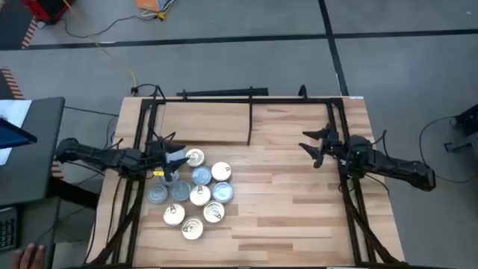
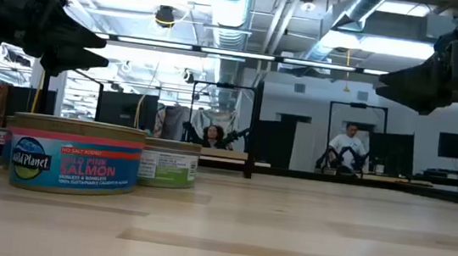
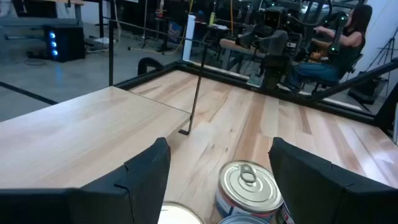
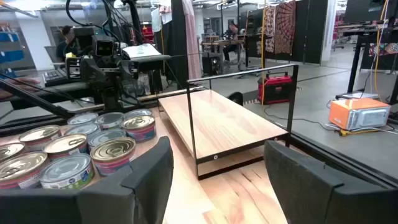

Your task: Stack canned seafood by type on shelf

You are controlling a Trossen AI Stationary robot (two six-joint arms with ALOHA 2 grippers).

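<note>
Several flat round tins [image 1: 196, 196] sit in a cluster on the table's left near part, some with bluish-grey tops and some with cream or gold pull-tab tops. The low view shows them from the side, a salmon tin [image 2: 72, 163] nearest. My left gripper [image 1: 173, 155] hangs open above the cluster's far edge, with a pull-tab tin [image 3: 249, 186] below and between its fingers, and touches nothing. The shelf [image 1: 202, 119], a light plank in a thin black frame with a divider rod [image 1: 249, 123], stands along the far side. My right gripper [image 1: 310, 147] waits open in the air at the right.
Black frame rails [image 1: 351, 202] run along the table's left and right sides. Bare butcher-block tabletop [image 1: 291, 202] lies between the tins and the right arm. People sit in the room beyond the table [image 2: 348, 149].
</note>
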